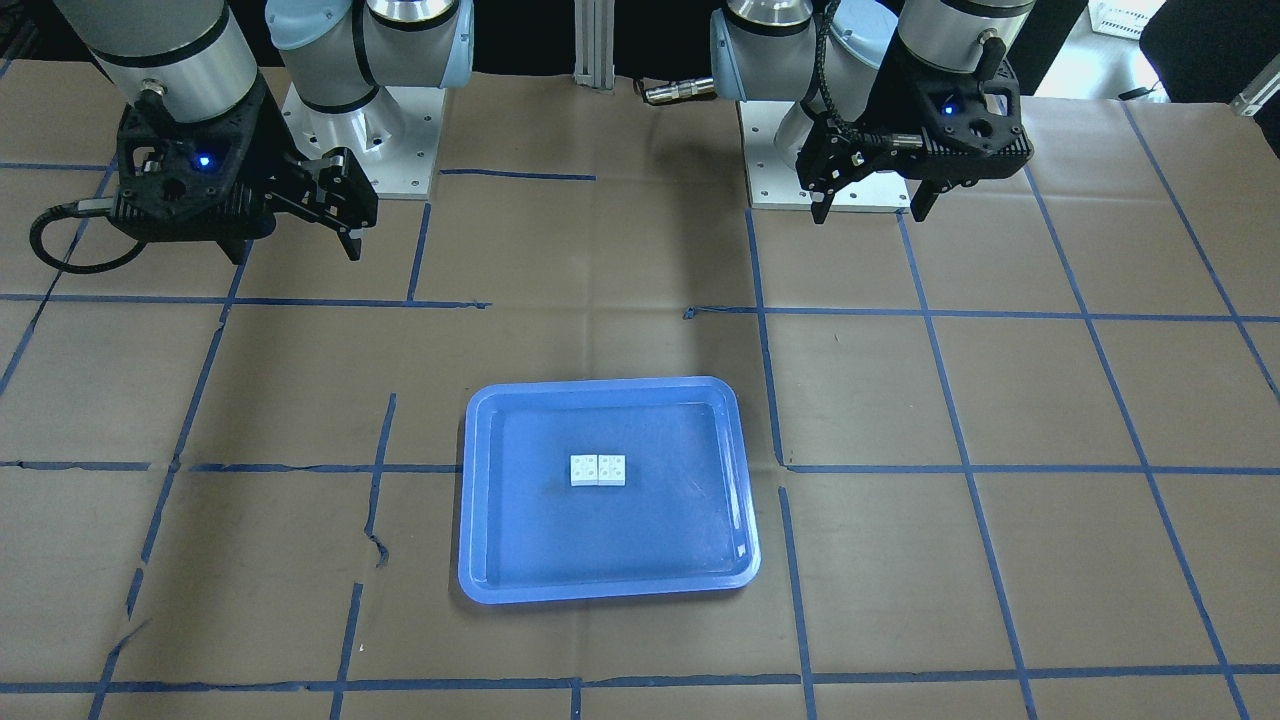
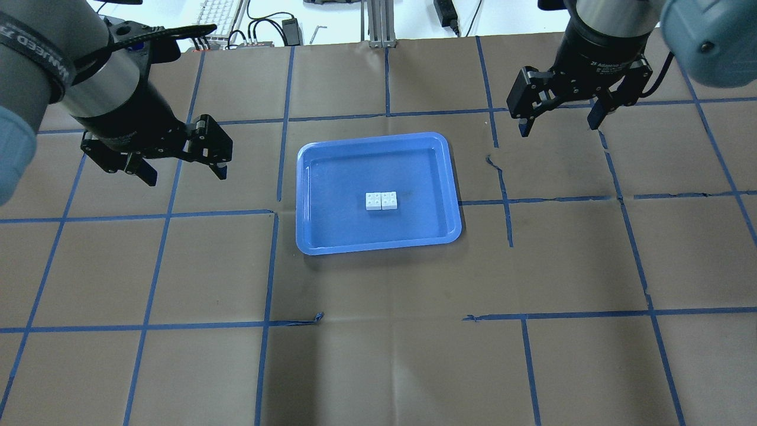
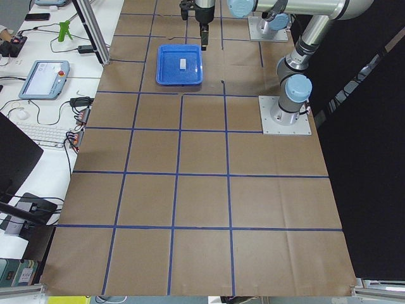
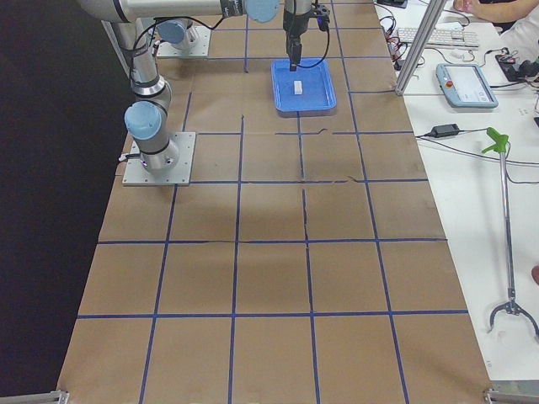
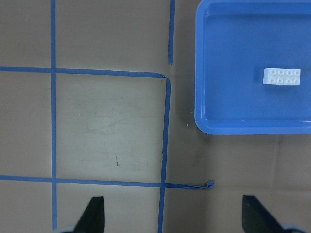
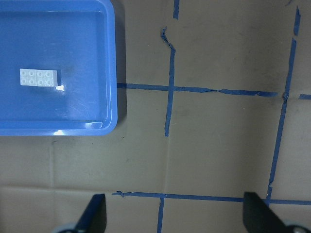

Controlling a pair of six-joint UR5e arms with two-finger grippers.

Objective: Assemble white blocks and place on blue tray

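Two small white plastic blocks (image 2: 381,201), square and each topped with four round studs, sit touching side by side, studs up, near the middle of the glossy blue tray (image 2: 307,236), a rectangular plastic one with rounded corners and a raised rim. The tray lies on the counter (image 2: 378,355), covered in matte brown paper marked into squares with blue tape. The left pincer (image 2: 184,174) and right pincer (image 2: 558,128) hang above the counter on either side of the tray, each with fingers spread apart and empty.

Probably a lab; taped table (image 2: 384,355), teach pendant (image 3: 43,77)
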